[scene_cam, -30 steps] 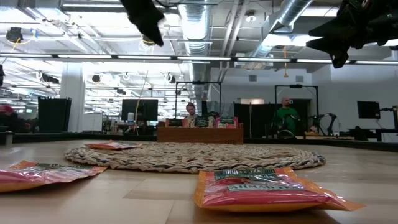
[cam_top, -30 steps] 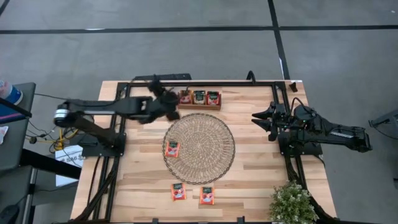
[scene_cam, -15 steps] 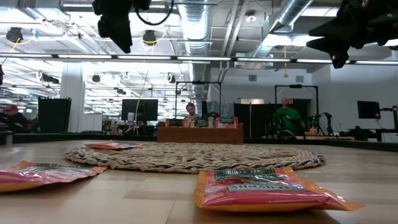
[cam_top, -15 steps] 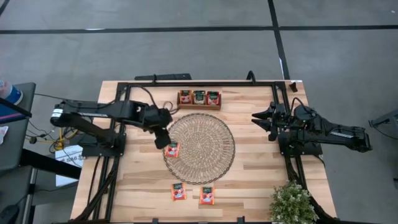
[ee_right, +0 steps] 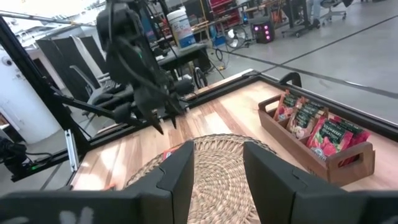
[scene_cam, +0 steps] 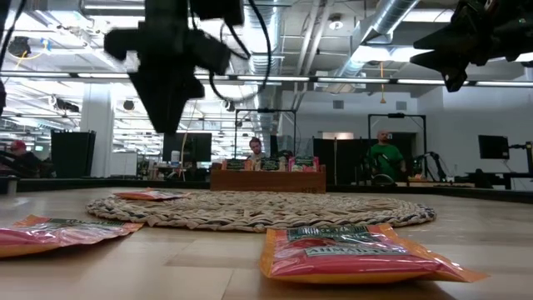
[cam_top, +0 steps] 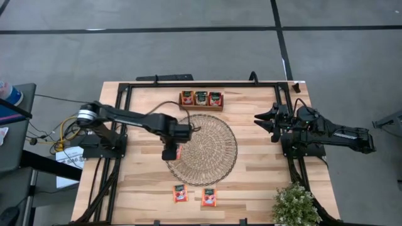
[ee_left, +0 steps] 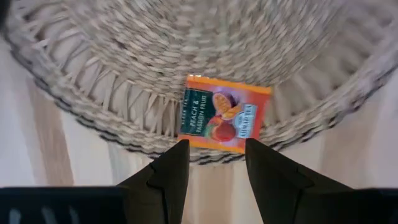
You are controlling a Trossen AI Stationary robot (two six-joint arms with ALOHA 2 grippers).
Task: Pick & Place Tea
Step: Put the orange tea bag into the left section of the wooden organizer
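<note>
A red-orange tea sachet (ee_left: 224,114) lies flat on the left rim of the round woven mat (cam_top: 204,149). My left gripper (ee_left: 214,149) hangs over it, pointing down, open, with one fingertip on either side of the sachet's near edge and above it. In the high view the gripper (cam_top: 169,152) covers part of this sachet (cam_top: 177,151). Two more sachets (cam_top: 180,193) (cam_top: 209,197) lie on the table near the front edge. More sachets stand in the wooden tray (cam_top: 201,100) at the far side. My right gripper (cam_top: 259,119) waits open at the table's right, well above the table.
A small potted plant (cam_top: 295,204) stands at the near right corner. A black frame (cam_top: 188,83) runs along the table's far and side edges. People sit and stand in the room beyond the table (scene_cam: 383,154).
My left gripper has gone from beside the wooden tray toward the table's near edge and down, ending over the sachet on the mat's left rim. It has turned to point straight down. The sachets have not moved.
</note>
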